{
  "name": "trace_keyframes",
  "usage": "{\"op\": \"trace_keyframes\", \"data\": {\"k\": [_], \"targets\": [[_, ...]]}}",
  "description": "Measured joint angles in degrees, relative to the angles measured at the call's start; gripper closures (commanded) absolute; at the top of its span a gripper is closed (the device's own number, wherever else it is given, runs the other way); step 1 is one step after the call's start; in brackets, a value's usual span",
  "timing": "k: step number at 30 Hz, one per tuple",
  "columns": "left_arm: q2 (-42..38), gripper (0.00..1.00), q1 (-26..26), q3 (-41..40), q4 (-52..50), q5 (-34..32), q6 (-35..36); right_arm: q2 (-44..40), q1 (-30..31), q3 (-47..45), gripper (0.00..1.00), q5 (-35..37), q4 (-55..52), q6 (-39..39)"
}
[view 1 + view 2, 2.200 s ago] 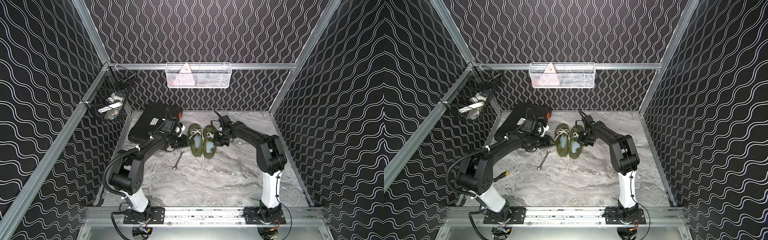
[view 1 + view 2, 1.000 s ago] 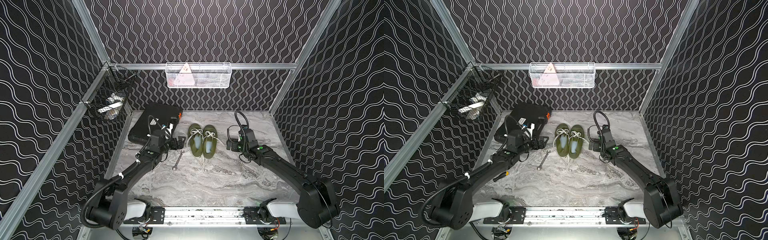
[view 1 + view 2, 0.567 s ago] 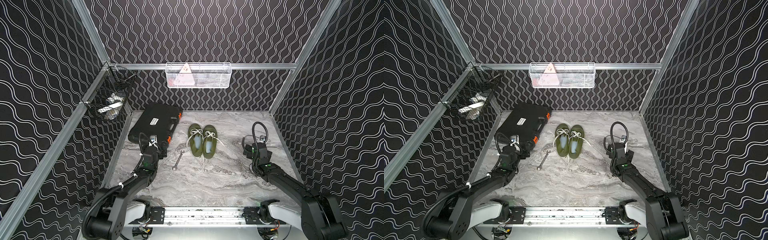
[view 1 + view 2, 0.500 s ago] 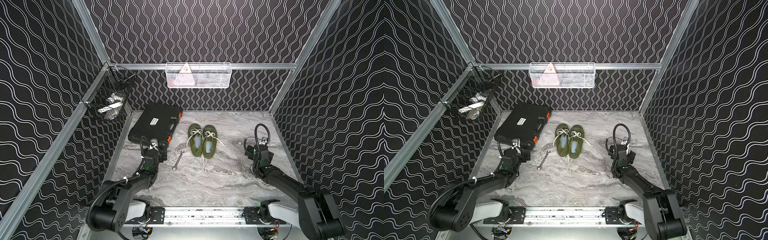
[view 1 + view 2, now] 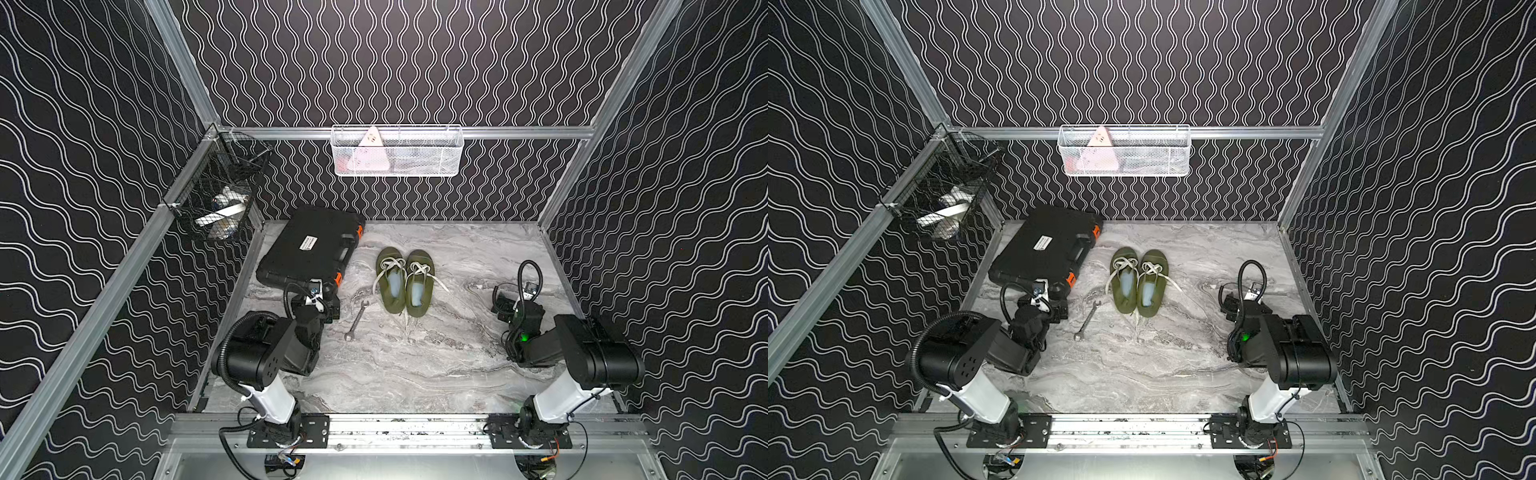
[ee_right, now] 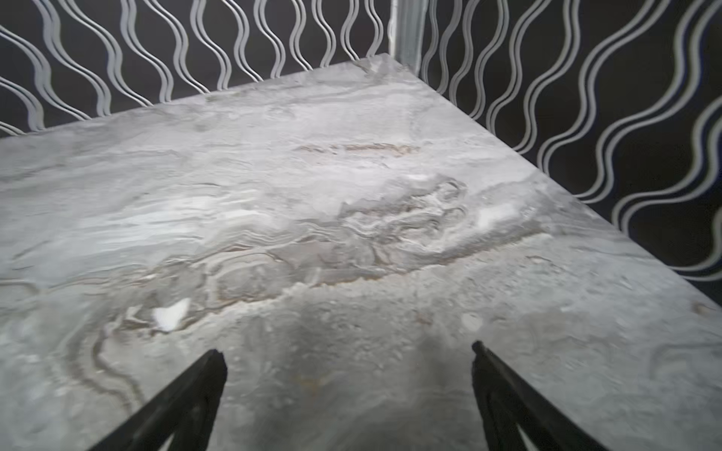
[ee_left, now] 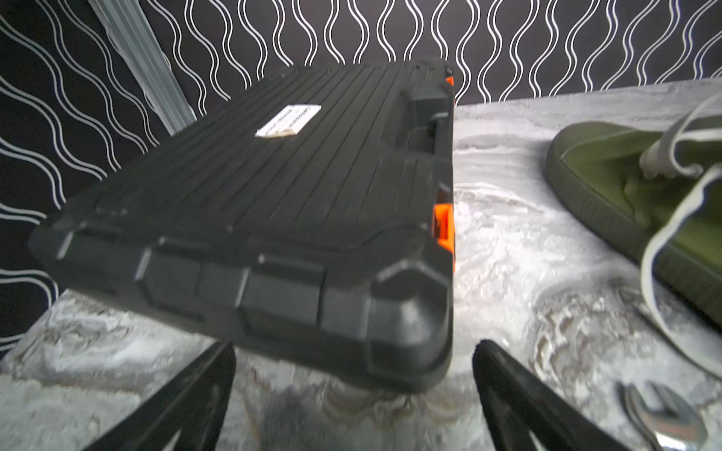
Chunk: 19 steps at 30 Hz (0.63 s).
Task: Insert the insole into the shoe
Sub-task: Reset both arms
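Two olive green shoes (image 5: 390, 299) (image 5: 1126, 301) stand side by side in the middle of the marble table in both top views, laces loose. A pale blue insole (image 5: 395, 281) lies inside the left one, and another (image 5: 420, 291) inside the right one. My left gripper (image 5: 330, 297) (image 7: 353, 347) is open and empty, low over the table, just short of the tool case's near corner. The left shoe (image 7: 625, 187) shows off to its side. My right gripper (image 5: 500, 305) (image 6: 347, 351) is open and empty over bare marble, well right of the shoes.
A black tool case (image 5: 311, 249) (image 7: 273, 195) with orange latches lies at the back left. A wrench (image 5: 356, 321) (image 7: 664, 421) lies between it and the shoes. A white wire basket (image 5: 397, 151) hangs on the back wall, a black one (image 5: 220, 195) on the left rail.
Both arms have drawn back from the shoes toward the front and folded up, left arm by the case, right arm at the right side. The shoes stayed put.
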Motion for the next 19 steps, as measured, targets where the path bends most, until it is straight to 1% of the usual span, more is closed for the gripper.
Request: {"op": "trace_keyframes", "data": {"k": [3,6,11,19], "targets": [[-0.4,0.01,0.1,4.0,-4.2,-2.5,-0.7,0.2,-0.3,2.0,0.0,-0.6,0.9,0.2],[-0.6,0.01,0.2,4.3,-5.4,-3.0,-1.9,0.4,-0.3,2.6,0.0,-1.1,-0.1,0.2],[-0.6,0.01,0.2,4.4,-5.7,-3.1,-2.0,0.5,-0.3,4.0,0.0,-2.0,-1.2,0.1],[-0.6,0.01,0.2,5.2,-6.8,-3.0,-2.2,0.6,-0.3,3.4,0.0,-2.4,-1.3,-0.1]]}}
